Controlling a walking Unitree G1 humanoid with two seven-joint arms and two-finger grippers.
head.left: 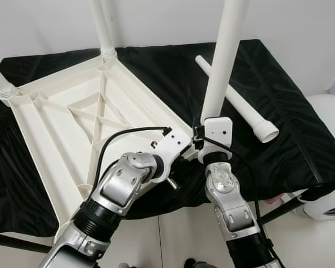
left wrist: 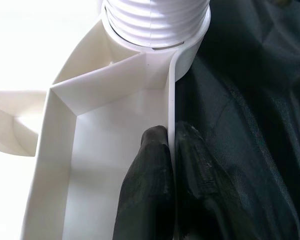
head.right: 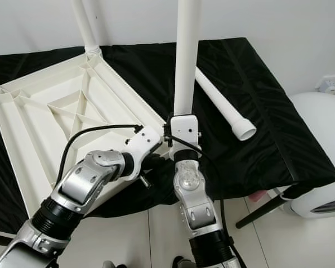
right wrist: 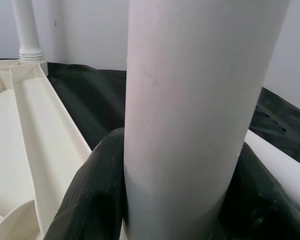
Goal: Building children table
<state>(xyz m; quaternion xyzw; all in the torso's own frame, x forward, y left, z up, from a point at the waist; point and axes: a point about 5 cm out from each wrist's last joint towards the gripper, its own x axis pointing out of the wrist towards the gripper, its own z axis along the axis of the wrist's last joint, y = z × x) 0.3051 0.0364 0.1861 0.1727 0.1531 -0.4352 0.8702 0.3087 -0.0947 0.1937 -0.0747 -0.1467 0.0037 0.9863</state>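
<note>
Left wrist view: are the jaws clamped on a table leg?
No, the left gripper pinches the thin side wall of the upturned tabletop, below the corner socket.

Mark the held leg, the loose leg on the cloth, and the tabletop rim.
held leg (head.left: 219, 72), left eye view, mid shaft above the right gripper.
loose leg (head.left: 245, 111), left eye view, shaft near its open end.
tabletop rim (left wrist: 171, 115), left wrist view, thin wall between the left gripper's fingers.

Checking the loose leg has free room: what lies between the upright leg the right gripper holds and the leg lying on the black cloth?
Only bare black cloth lies between the upright leg and the lying leg, as both eye views show.
</note>
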